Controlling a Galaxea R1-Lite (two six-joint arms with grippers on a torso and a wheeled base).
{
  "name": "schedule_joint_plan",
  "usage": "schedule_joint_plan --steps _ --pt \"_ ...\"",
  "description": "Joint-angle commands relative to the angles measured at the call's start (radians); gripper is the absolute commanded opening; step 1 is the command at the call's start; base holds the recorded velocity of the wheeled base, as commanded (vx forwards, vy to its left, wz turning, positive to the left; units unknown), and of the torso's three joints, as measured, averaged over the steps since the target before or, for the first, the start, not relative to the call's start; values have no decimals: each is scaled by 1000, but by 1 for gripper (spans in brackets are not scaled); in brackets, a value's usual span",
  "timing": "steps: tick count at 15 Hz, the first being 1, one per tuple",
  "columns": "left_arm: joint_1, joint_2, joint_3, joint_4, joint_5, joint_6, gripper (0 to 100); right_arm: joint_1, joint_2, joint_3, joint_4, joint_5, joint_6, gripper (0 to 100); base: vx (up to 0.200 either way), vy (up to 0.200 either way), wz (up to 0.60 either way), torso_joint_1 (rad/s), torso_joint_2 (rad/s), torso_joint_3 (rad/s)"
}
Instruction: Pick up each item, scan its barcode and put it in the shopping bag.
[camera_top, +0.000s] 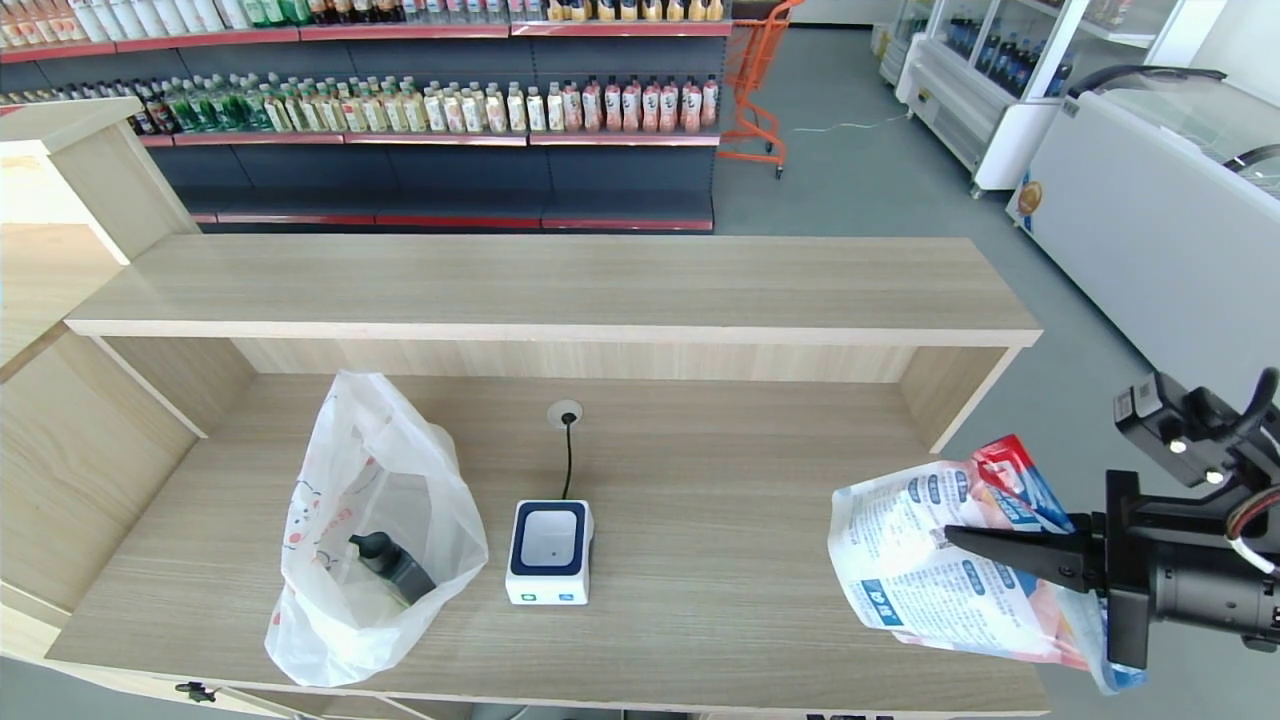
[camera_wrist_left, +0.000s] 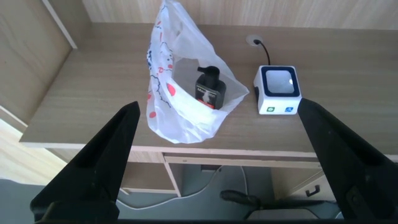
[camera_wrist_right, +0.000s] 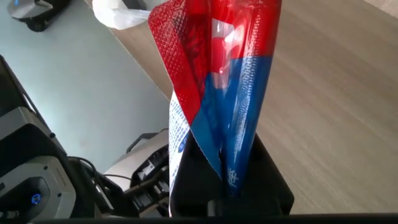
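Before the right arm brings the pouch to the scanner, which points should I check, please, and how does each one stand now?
1. Grip on the pouch: ok. The right gripper has its fingers shut on it, near the right end of the counter.
2. Window of the scanner: ok, nothing lies on it.
3. Way from pouch to scanner: ok, bare counter lies between them.
4. Barcode turned toward the scanner: cannot tell, no barcode can be made out.
5. Shopping bag: ok, it stands open, with a dark pump bottle inside.
6. Left gripper: ok, open and holding nothing, in front of the counter.
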Motion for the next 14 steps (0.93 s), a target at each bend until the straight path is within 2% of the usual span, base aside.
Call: schedule_joint_plan --steps 1,14 --pt "0 0 0 0 1 -2 100 0 -3 -3 0 1 4 0 0 0 0 0 0 0" --pt "0 0 0 1 1 -2 100 0 26 -9 0 2 20 0 0 200 0 4 5 1"
